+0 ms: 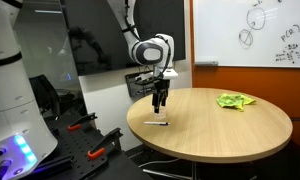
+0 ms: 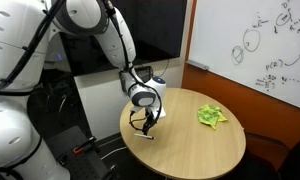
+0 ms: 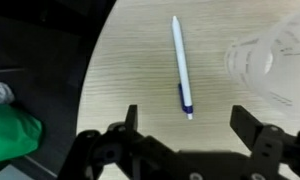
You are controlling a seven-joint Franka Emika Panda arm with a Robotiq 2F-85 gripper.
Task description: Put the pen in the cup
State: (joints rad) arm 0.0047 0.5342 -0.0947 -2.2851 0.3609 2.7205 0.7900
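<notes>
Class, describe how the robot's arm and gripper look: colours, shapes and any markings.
The arm is glossy white, built of rounded tubular segments with dark bands at the joints. The gripper is black, with two angular fingers. No markings are legible.

An exterior view stands low, roughly level with the round table (image 1: 220,125). It is set back at middling distance and faces across the top toward the whiteboard (image 1: 250,30) at far right.

An exterior view is mounted higher, close beside the robot's body, and looks down over the same table (image 2: 190,145).

Both exterior views share the tabletop, the whiteboard, the green cloth (image 2: 211,116) and the gripper (image 1: 160,103).

The wrist view looks steeply down from close range past the gripper (image 3: 185,120). It takes in the table's edge strip with the pen (image 3: 180,65) and the cup (image 3: 265,60).
</notes>
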